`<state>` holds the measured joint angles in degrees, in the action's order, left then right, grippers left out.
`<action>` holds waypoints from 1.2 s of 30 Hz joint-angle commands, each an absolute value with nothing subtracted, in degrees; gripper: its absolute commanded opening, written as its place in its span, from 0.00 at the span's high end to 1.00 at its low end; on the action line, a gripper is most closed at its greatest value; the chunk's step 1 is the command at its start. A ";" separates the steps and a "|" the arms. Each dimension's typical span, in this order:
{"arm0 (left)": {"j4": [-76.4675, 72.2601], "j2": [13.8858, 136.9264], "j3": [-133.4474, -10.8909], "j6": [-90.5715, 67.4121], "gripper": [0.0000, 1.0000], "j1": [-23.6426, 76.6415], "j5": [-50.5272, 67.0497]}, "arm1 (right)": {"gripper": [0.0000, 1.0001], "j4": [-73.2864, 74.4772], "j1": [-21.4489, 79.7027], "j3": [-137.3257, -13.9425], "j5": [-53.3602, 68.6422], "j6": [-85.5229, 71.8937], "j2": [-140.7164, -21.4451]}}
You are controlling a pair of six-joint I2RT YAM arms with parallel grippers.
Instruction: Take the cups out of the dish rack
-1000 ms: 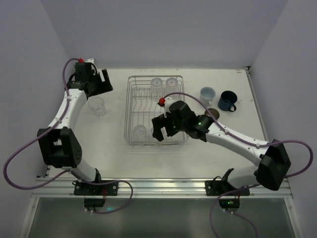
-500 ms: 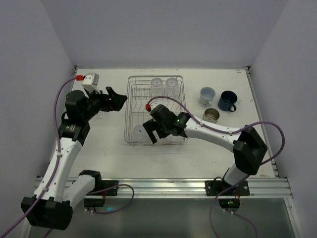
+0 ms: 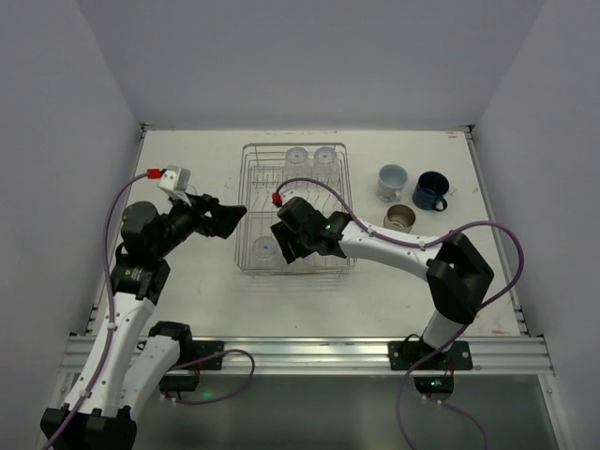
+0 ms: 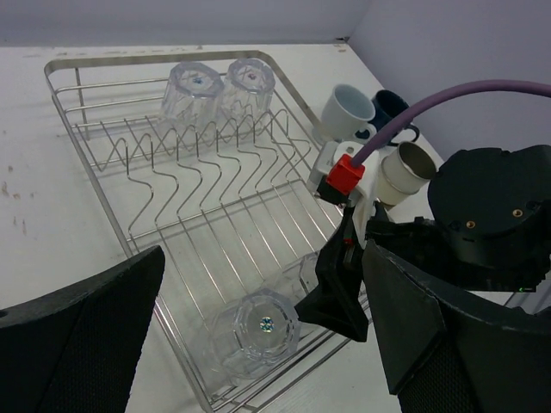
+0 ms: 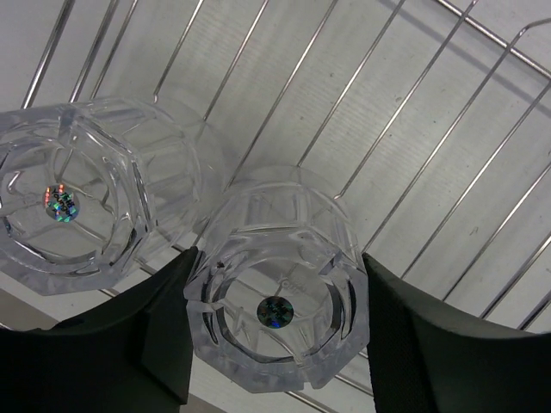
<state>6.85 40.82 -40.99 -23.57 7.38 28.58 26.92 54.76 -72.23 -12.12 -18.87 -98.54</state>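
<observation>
Right end effector (image 5: 280,340) is closed, fingers gripping an upturned clear tumbler (image 5: 275,275). Tumbler axis is vertical, at the dish rack (image 3: 246,187) end nearest the bench (image 3: 206,300) near edge. Left end effector (image 4: 258,335) is wide, empty, and farther off toward the left edge.

White matte table (image 3: 206,291), rectangular, boxed in on three sides. Back wall (image 3: 300,56), left wall (image 3: 47,141) and right wall (image 3: 553,122) all plain pale lavender-grey, no markings. Aluminium rail (image 3: 309,352) runs along the table's near edge. Below the rail, a dark grey-green panel (image 3: 309,412), slightly glossy. Light is soft and even from above, with a brighter strip along the table's far edge and faint shadows only. Left wrist view shows a few small dark specks (image 4: 10,185) on the tabletop.
</observation>
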 commanded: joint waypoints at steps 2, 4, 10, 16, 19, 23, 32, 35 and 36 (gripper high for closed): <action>5.01 41.31 -40.43 -24.43 0.00 8.09 32.60 | 0.61 23.82 54.93 -73.30 -13.97 -21.00 -96.86; 4.92 41.75 -40.69 -25.04 0.00 8.09 34.70 | 0.66 23.99 54.93 -73.04 -15.81 -21.09 -95.11; 1.24 44.29 -41.39 -28.90 0.02 8.09 40.76 | 0.76 17.60 54.49 -70.76 -18.72 -22.23 -84.91; -3.33 45.44 -42.63 -34.26 0.07 8.17 44.64 | 0.82 7.59 52.74 -64.35 -15.13 -26.54 -73.14; -6.93 46.32 -41.93 -38.38 0.07 8.17 48.32 | 0.82 -3.98 49.23 -56.71 -4.43 -31.89 -65.32; -17.02 48.33 -37.99 -46.92 0.09 9.40 53.95 | 0.81 -17.91 44.05 -47.92 9.38 -40.23 -60.21; -26.37 52.64 -35.77 -54.32 0.15 16.34 55.64 | 0.81 -34.17 41.92 -46.59 22.31 -52.10 -65.38; -26.98 53.09 -35.77 -54.58 0.17 17.57 55.02 | 0.81 -37.70 41.92 -46.93 24.77 -54.83 -68.10; -27.59 53.09 -35.60 -55.02 0.18 17.75 55.02 | 0.81 -38.40 41.84 -46.76 25.05 -55.54 -68.81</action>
